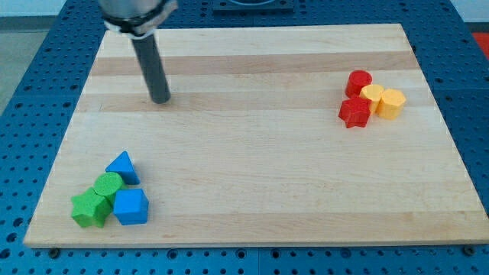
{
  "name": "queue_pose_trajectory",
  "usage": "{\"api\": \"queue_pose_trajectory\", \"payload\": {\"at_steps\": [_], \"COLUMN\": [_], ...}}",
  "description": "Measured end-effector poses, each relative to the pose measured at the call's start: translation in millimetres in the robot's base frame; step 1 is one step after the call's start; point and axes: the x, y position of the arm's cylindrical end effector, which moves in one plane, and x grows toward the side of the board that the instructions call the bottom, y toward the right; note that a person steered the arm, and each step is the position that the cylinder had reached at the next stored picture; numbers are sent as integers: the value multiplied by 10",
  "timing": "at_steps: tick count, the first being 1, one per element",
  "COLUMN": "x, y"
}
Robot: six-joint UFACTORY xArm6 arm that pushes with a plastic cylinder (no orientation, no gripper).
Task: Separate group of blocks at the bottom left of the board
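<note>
At the bottom left of the wooden board (252, 160) sits a tight group of blocks: a blue triangular block (122, 166), a green cylinder (108, 186), a green star-shaped block (89, 208) and a blue cube-like block (131, 206), all touching. My tip (160, 100) is at the upper left of the board, well above the group and apart from every block.
A second cluster sits at the right: a red cylinder (359, 81), a red star-shaped block (354, 112), a yellow block (373, 95) and a yellow hexagonal block (391, 103). A blue perforated table (30, 92) surrounds the board.
</note>
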Motion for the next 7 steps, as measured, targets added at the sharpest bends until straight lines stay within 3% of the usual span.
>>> {"api": "queue_pose_trajectory", "payload": {"at_steps": [2,4,5,6,7], "x": [8,595,739,1039,1795], "y": [-74,-1190,-1346,-1344,-1342]}}
